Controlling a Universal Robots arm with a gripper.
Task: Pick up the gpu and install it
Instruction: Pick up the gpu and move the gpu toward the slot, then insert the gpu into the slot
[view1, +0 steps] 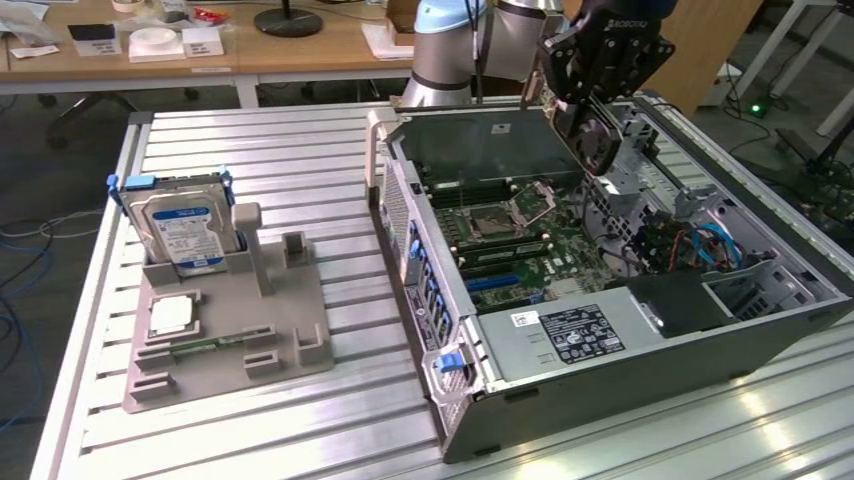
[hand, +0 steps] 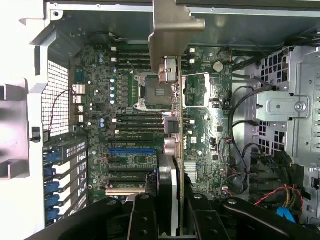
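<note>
In the exterior view you see the gripper (view1: 589, 92) above the far end of the open computer case (view1: 601, 300). It pinches the gpu (view1: 591, 137), which hangs on edge with its round fan face turned to the exterior view's left. The card is over the far wall of the case, above the motherboard (view1: 521, 250). The case lies on its side on a table of ribbed metal slats (view1: 267, 150). Well apart from it, at the exterior view's left, a grey holder (view1: 227, 330) carries a hard drive (view1: 187, 225) that stands upright. Behind the table there is a wooden desk (view1: 307, 55) with small boxes and papers, and cables lie on the dark floor (view1: 20, 250).

In the wrist view you look down along the gpu (hand: 167, 175), which you see from its edge. The black fingers (hand: 145, 215) press on it from both sides. Its metal bracket (hand: 172, 25) reaches toward the far wall of the case. Under the card lie the CPU socket (hand: 155, 92) and a blue slot (hand: 131, 150). The card seems to hang free above the board, but from this angle I cannot tell it for sure.
</note>
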